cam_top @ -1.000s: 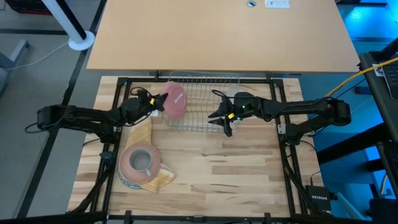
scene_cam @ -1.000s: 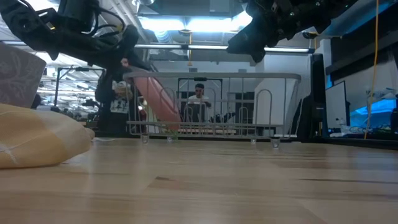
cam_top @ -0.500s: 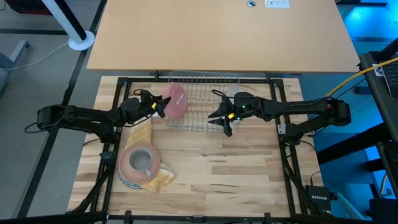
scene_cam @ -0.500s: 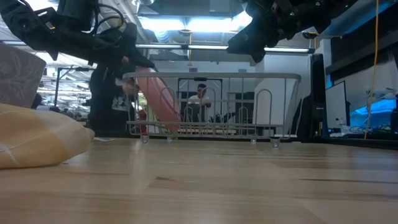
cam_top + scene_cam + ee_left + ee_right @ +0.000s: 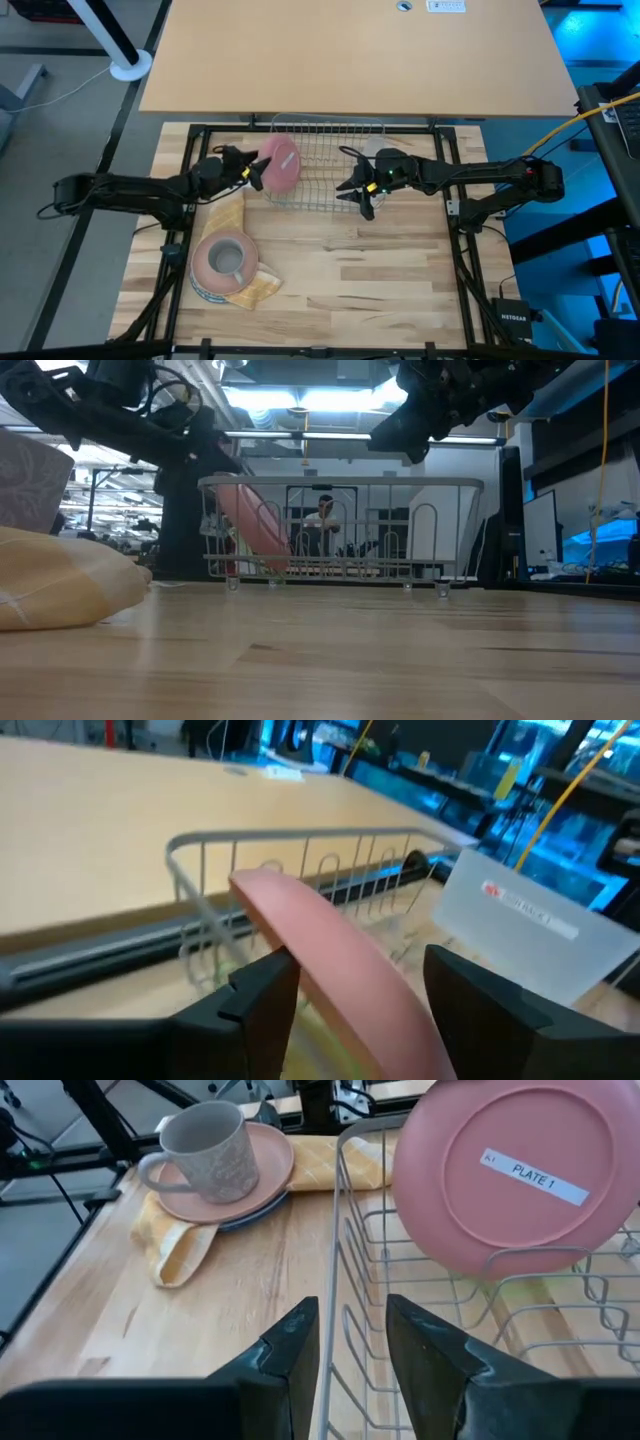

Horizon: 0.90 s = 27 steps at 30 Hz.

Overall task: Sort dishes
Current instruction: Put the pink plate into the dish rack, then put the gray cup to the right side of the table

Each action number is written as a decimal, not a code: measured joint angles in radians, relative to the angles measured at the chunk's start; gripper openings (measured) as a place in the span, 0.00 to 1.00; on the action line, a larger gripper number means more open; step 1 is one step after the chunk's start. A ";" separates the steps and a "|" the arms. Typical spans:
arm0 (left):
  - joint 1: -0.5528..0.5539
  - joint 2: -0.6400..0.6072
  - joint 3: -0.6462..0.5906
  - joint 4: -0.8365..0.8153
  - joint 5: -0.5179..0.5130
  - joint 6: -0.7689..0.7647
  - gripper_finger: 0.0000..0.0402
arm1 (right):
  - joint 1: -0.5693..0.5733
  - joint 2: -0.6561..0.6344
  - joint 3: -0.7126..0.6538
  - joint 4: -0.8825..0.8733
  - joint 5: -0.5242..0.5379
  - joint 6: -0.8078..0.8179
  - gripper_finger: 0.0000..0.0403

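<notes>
A pink plate [image 5: 283,163] stands on edge, leaning, in the left end of the silver wire rack [image 5: 330,125]. It also shows in the left wrist view [image 5: 330,970] and, labelled "PLATE 1", in the right wrist view [image 5: 520,1170]. My left gripper [image 5: 252,170] is open. Its fingers stand on either side of the plate's rim [image 5: 360,965]; I cannot tell whether they touch it. My right gripper [image 5: 358,195] is open and empty above the rack's near right edge [image 5: 352,1308]. A grey mug [image 5: 200,1150] stands on another pink plate [image 5: 265,1170], with a bluish plate edge [image 5: 250,1215] under it.
The stack with the mug [image 5: 228,258] lies on a yellow-tan cloth [image 5: 258,290] at the table's near left. A white card with red lettering [image 5: 510,930] stands at the rack's right end. People show in the room behind the rack [image 5: 320,520]. Bare wood lies right of the stack.
My left gripper has opened wider and turned. The pink plate stays leaning in the rack. A dark figure has passed behind the rack in the low view.
</notes>
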 joint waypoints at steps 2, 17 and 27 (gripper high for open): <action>0.000 -0.041 0.000 -0.080 0.000 -0.026 0.50 | 0.000 0.000 0.000 -0.007 0.000 -0.006 0.30; -0.009 -0.350 0.000 -0.244 0.097 -0.112 0.51 | 0.000 0.000 0.000 -0.006 0.000 -0.007 0.30; -0.120 -0.527 0.000 -0.242 0.452 -0.421 0.48 | 0.002 0.000 0.000 0.053 -0.085 0.102 0.30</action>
